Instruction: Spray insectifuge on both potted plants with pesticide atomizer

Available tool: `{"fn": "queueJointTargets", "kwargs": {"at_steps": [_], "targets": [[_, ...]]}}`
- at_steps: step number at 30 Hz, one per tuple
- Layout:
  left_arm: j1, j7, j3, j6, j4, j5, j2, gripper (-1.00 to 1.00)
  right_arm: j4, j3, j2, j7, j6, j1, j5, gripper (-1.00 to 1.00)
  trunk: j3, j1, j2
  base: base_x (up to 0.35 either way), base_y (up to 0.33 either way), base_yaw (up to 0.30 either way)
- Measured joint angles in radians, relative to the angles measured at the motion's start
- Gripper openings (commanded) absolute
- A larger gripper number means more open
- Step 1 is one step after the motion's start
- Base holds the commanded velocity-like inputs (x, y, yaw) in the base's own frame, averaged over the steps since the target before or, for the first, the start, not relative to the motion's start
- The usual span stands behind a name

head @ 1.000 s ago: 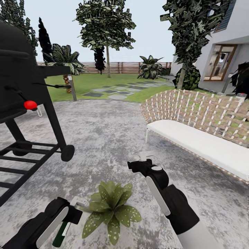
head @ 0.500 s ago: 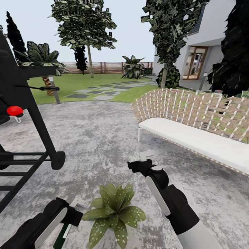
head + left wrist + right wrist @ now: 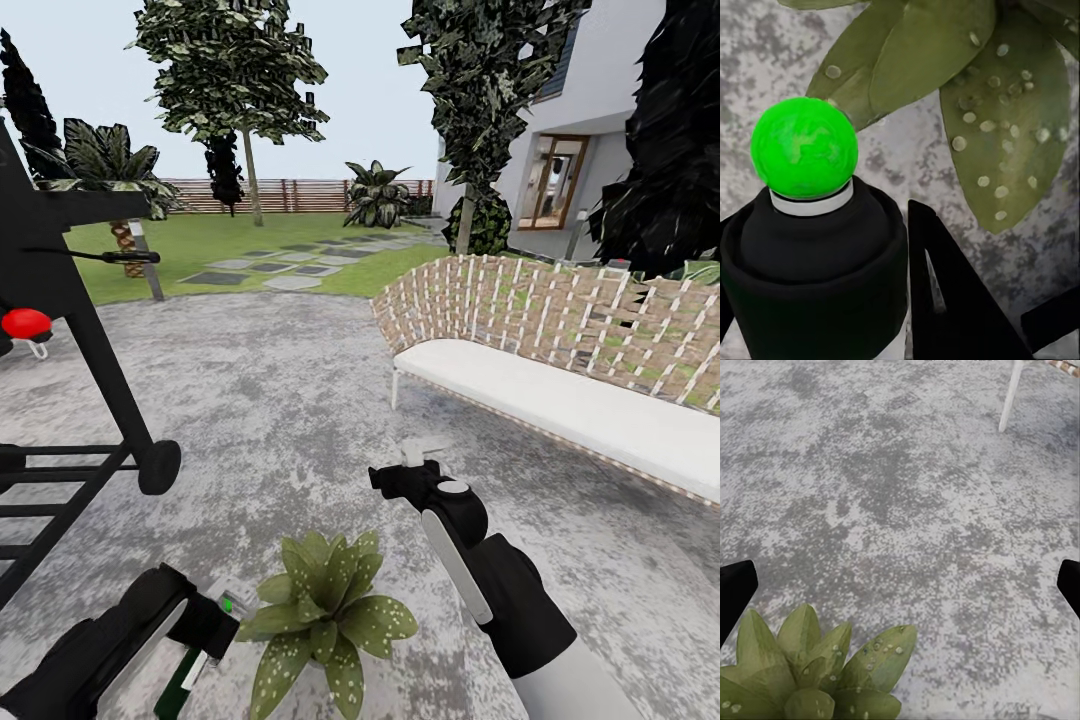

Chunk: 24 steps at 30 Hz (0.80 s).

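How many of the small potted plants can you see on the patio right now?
1. The speckled-leaf potted plant stands on the grey patio at the near edge of the head view, just right of the left claw. A second one may be out of frame.

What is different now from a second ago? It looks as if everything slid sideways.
Mostly the camera turned to the right, so the black grill and white bench slid left in the head view. The real change: the spray head of the pesticide atomizer now glows green; a second ago no green showed there. The left gripper still holds the bottle beside the speckled potted plant; the right gripper stays open.
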<state>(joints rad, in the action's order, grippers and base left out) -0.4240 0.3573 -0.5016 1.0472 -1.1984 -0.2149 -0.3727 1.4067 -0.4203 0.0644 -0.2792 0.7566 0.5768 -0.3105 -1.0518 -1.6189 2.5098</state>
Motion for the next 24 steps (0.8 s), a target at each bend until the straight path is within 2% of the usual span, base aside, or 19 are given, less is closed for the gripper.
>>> {"fn": "queueJointTargets", "kwargs": {"at_steps": [2, 5, 8, 10, 13, 14, 15, 24], "targets": [[-0.012, 0.055, 0.0, 0.0, -0.001, 0.034, -0.013, -1.0, 0.0, 0.0, 0.0, 0.0, 0.0, 0.0, 0.0, 1.0, 0.0, 0.0, 0.0, 0.0, 0.0, 0.0], [-0.02, 0.125, 0.001, 0.0, 0.009, 0.065, -0.015, -1.0, 0.0, 0.0, 0.0, 0.0, 0.0, 0.0, 0.0, 1.0, 0.0, 0.0, 0.0, 0.0, 0.0, 0.0], [-0.031, 0.142, 0.0, 0.0, 0.033, 0.072, -0.01, -1.0, 0.0, 0.0, 0.0, 0.0, 0.0, 0.0, 0.0, 1.0, 0.0, 0.0, 0.0, 0.0, 0.0, 0.0], [-0.071, 0.138, -0.001, 0.0, 0.055, 0.078, 0.006, -1.0, 0.0, 0.0, 0.0, 0.0, 0.0, 0.0, 0.0, 1.0, 0.0, 0.0, 0.0, 0.0, 0.0, 0.0], [-0.099, 0.142, -0.002, 0.0, 0.111, 0.205, 0.068, -1.0, 0.0, 0.0, 0.0, 0.0, 0.0, 0.0, 0.0, 1.0, 0.0, 0.0, 0.0, 0.0, 0.0, 0.0], [-0.105, 0.143, -0.002, 0.0, 0.132, 0.233, 0.085, -1.0, 0.0, 0.0, 0.0, 0.0, 0.0, 0.0, 0.001, 1.0, 0.0, 0.0, 0.0, 0.0, 0.0, 0.0], [-0.111, 0.143, -0.002, 0.0, 0.141, 0.245, 0.092, -1.0, 0.0, 0.0, 0.0, 0.0, 0.0, 0.0, 0.001, 1.0, 0.0, 0.0, 0.0, 0.0, 0.0, 0.0], [-0.118, 0.139, -0.002, 0.0, 0.164, 0.258, 0.116, -1.0, 0.0, 0.0, 0.0, 0.0, -0.001, 0.0, 0.001, 1.0, 0.0, 0.0, 0.0, 0.0, 0.0, 0.0]]}}
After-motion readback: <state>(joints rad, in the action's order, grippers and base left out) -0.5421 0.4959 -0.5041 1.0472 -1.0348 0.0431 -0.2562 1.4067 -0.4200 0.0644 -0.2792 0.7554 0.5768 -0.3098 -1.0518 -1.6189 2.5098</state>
